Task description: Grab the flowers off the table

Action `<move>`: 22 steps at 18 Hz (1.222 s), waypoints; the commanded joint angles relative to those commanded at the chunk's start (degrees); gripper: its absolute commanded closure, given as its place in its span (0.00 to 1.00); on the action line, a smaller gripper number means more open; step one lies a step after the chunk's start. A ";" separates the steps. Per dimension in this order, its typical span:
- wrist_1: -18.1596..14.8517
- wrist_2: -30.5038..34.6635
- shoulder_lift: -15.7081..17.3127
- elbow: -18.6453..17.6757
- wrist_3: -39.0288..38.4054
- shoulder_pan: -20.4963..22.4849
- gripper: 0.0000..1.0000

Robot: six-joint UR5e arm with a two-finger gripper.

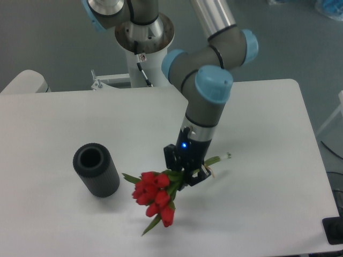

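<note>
The flowers (155, 198), a bunch of red tulips with green leaves, are held above the front middle of the white table (64, 123). Their green stems run up and to the right, ending near the pale band at the far tip. My gripper (185, 174) is down over the stems just right of the blooms. Its dark fingers stand on either side of the stems and look closed on them. The bunch is off the table surface.
A dark ribbed cylindrical vase (96, 169) stands upright to the left of the flowers. The arm's base (143, 32) is at the back edge. The table's right edge (311, 144) and front edge are near.
</note>
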 joint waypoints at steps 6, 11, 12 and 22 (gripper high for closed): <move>0.00 -7.04 2.37 3.08 -9.41 -0.18 0.82; 0.00 -8.37 3.16 4.58 -12.49 -0.44 0.82; 0.00 -8.45 3.43 4.58 -12.49 -0.53 0.82; 0.00 -8.54 4.83 4.40 -14.08 -2.11 0.82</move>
